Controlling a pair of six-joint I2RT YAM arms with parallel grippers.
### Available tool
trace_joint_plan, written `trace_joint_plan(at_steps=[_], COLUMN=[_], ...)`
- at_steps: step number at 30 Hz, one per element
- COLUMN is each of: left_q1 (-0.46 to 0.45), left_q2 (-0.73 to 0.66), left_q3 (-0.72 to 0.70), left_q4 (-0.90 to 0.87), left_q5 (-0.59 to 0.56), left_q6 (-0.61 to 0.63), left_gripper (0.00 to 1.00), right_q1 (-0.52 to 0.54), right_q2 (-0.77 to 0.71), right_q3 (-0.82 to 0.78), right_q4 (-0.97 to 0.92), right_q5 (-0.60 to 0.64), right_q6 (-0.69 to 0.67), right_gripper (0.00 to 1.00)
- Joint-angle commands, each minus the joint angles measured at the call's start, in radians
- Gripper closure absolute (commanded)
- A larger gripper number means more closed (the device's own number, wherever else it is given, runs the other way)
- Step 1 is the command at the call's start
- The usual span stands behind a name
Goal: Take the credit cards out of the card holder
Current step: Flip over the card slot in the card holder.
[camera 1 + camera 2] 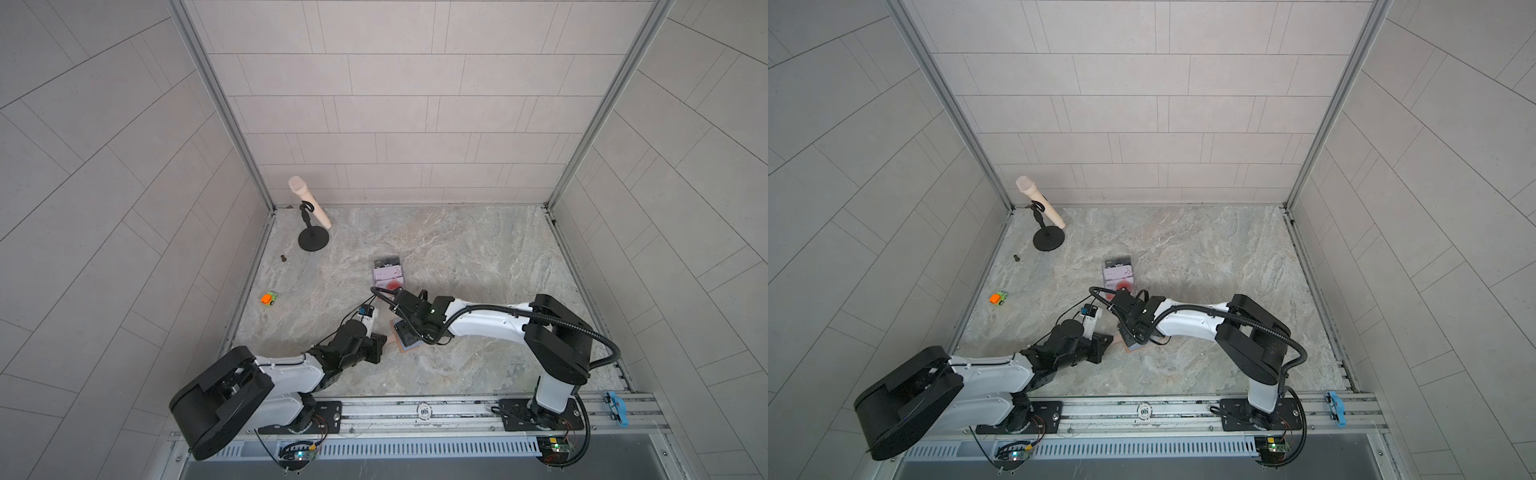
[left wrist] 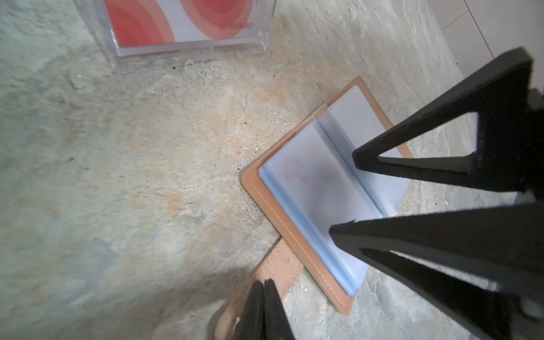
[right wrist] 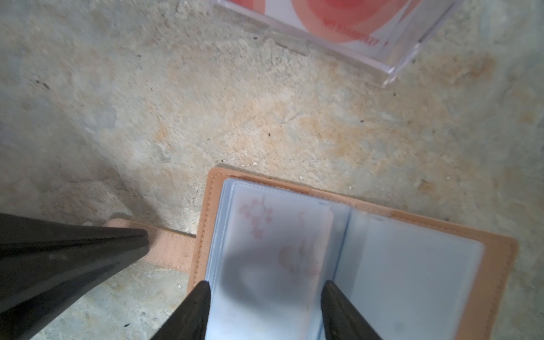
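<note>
While open, one card holder [image 3: 499,265]

Both top views look from high above, steeply down on the stone table [image 1: 478,257]. The back wall [image 1: 415,104] is at 12 o'clock and the mounting rail [image 1: 457,409] at 6 o'clock. They are far away and show nearly the same whole scene, only shifted a little sideways. In them the card holder [image 1: 407,348] is small, a little toward 6 o'clock from the centre. The left wrist view is very near the table and looks along the left gripper [image 2: 263,283] at the open holder. The right wrist view, also very near, looks down past the right gripper [image 3: 266,284] on the same pages. Both wrist views share the holder and an edge of the clear box [image 2: 191,51].
</note>
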Motion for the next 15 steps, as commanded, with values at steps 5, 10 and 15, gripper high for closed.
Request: trace_joint_plan(at_steps=[5,10,15], left_q1=[-0.002,-0.002,-0.002], left_q2=[-0.003,-0.002,0.005], left_q3=[-0.021,-0.018,-0.016], left_q4=[-0.068,-0.075,-0.079], left_q5=[0.002,-0.012,-0.016], left_q6=[0.016,0.01,0.008], left_gripper=[0.92,0.92,0.92], right_q1=[0.009,0.01,0.01], right_q2=[0.04,0.054,0.065], right_q3=[0.028,0.027,0.028], right_q4=[-0.018,-0.016,-0.015], right_q5=[0.053,0.055,0.054], right_q6=[0.008,0.004,0.004], right_gripper=[0.37,0.38,0.38])
